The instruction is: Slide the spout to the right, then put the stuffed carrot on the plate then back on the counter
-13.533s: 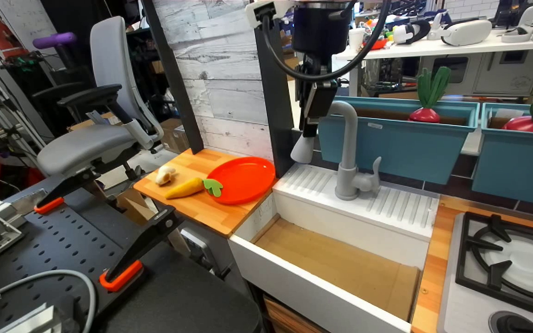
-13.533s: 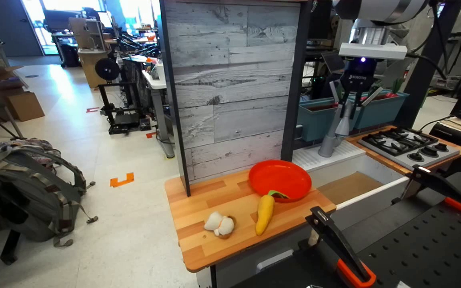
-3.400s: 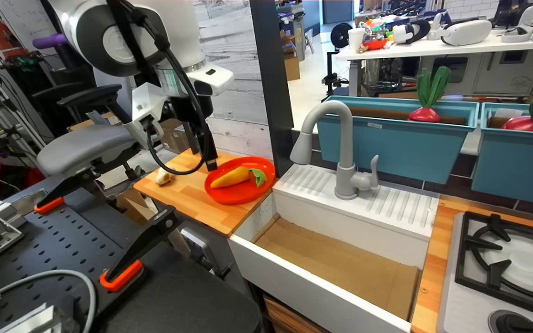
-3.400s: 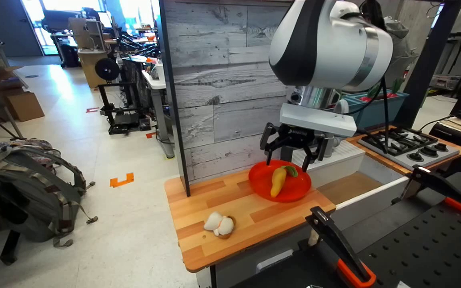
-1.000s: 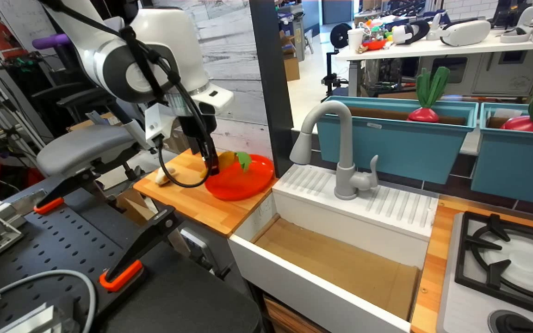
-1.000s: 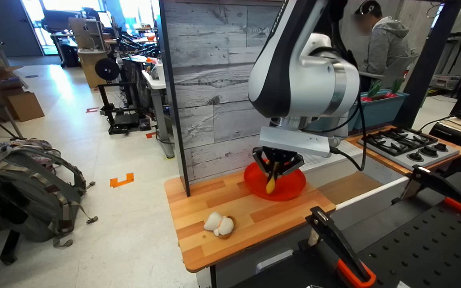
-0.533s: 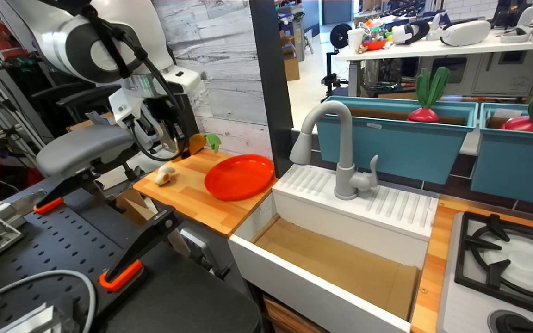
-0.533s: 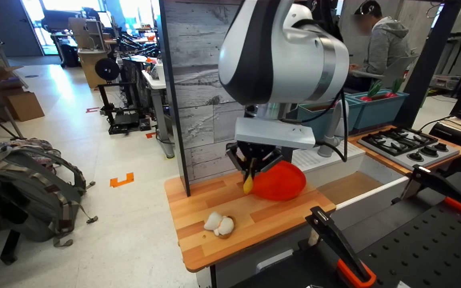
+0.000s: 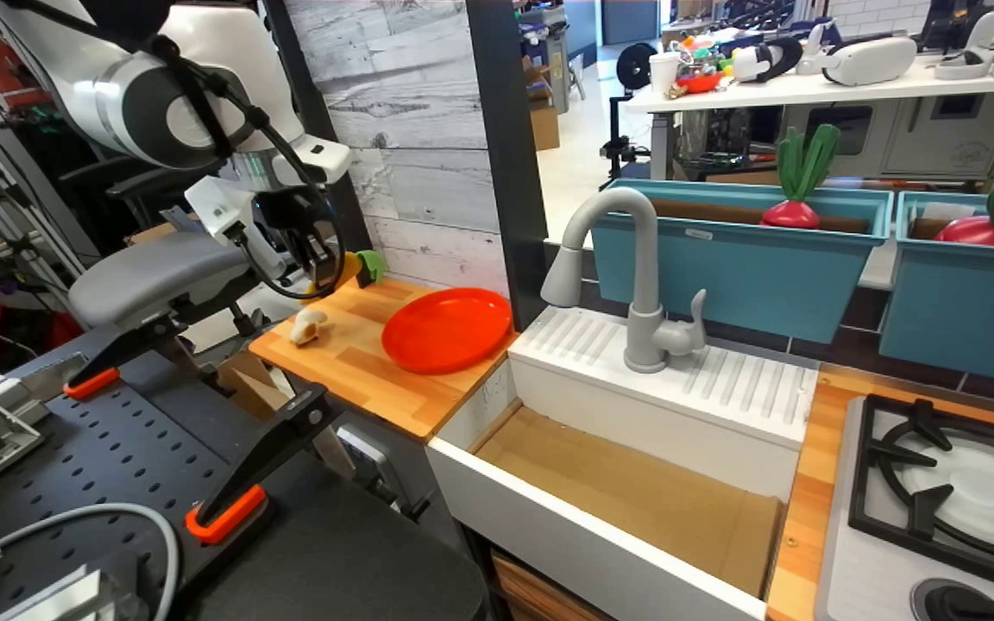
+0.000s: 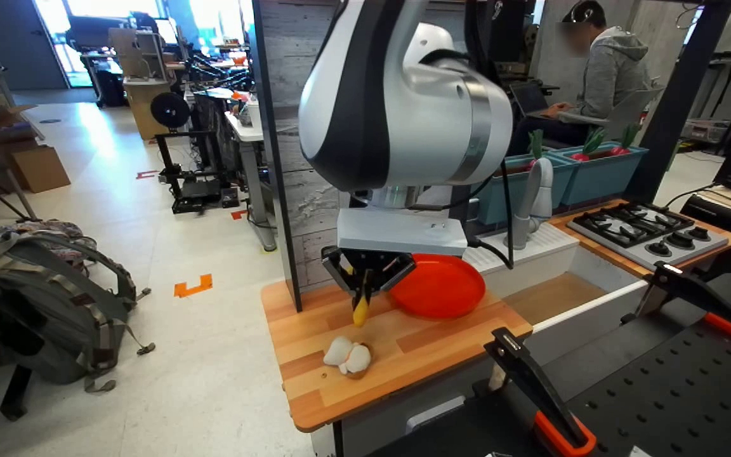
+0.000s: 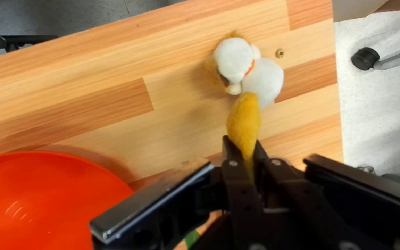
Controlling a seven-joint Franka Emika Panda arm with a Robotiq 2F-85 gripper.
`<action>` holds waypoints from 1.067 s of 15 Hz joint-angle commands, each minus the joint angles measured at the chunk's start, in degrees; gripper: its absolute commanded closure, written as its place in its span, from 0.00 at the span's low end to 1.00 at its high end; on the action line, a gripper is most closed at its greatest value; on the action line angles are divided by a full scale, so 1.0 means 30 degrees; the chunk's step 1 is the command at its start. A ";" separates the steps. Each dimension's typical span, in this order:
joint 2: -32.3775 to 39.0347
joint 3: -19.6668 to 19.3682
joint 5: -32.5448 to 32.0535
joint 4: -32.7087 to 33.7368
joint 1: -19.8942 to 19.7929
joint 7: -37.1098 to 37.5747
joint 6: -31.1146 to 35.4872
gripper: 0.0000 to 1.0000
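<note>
Carried clear of the red plastic plate point(image 11: 43, 198) since a second ago, the stuffed carrot point(image 11: 244, 119) is pinched at its middle by the fingers point(image 11: 239, 180), the wooden counter point(image 11: 172, 139) below them. It looks light and squashy, so this mid-body hold should serve without hard squeezing.

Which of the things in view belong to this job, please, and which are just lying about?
Part of the job:
grey spout
stuffed carrot, pinched in the jaws
red plate
wooden counter

Just around:
white toy on the counter
toy vegetables in the planters
backpack on the floor
</note>
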 commanded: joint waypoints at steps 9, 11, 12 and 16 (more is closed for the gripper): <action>0.3123 -0.0636 -0.0558 0.3610 -0.0190 -0.0279 -0.0564 0.51; 0.3188 -0.0477 -0.0557 0.3592 -0.0288 -0.0461 -0.0428 0.36; 0.3180 -0.0362 -0.0569 0.3581 -0.0391 -0.0635 -0.0470 0.30; 0.2518 -0.0015 -0.0395 0.2711 -0.0707 -0.1040 0.0230 0.01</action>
